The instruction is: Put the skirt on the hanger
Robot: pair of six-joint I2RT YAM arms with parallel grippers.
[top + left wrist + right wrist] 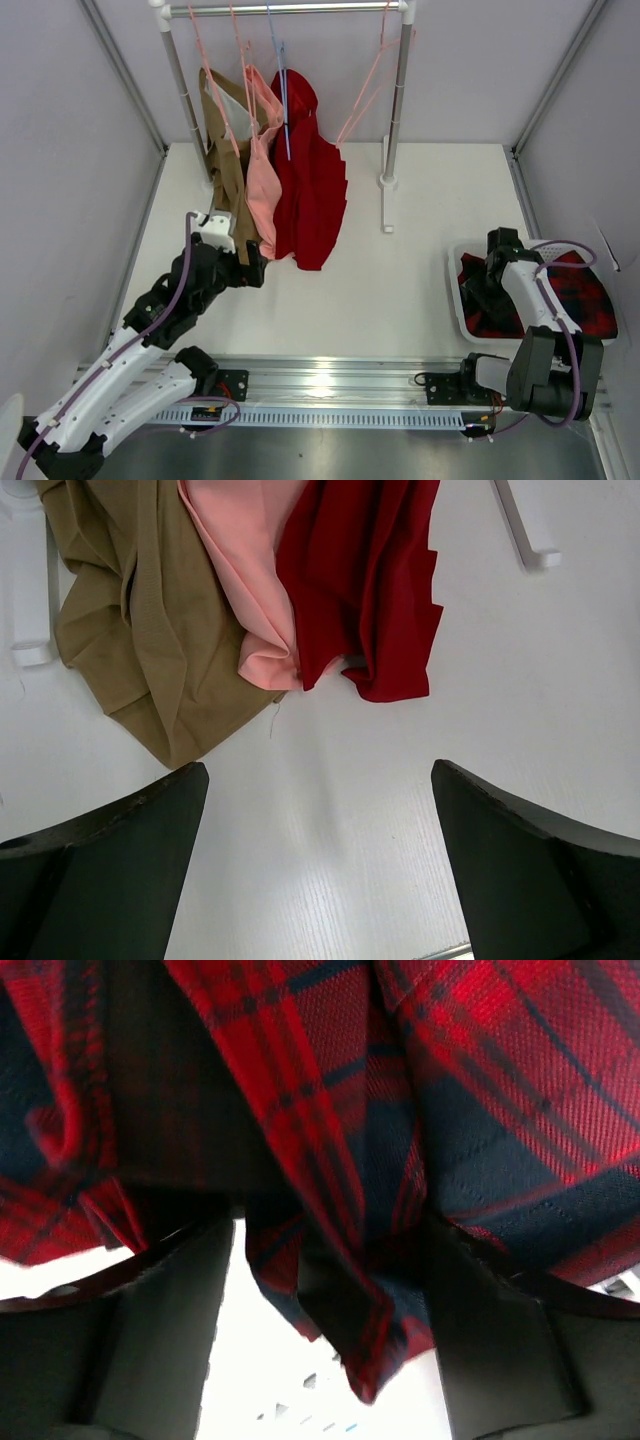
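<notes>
Right tool (335,1300) astride skirt (500,1080) fold, inside bin (455,300) rim.

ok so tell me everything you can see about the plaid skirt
The skirt is red tartan crossed with dark navy-black stripes, a woven, twill-looking cloth with stitched seams. It lies crumpled and folded, not spread flat, in a white bin at the right side of the table. The right end effector is down in it: a hanging fold sits between its open fingers, with a sliver of gap on one side, so it is not clamped yet.
</notes>
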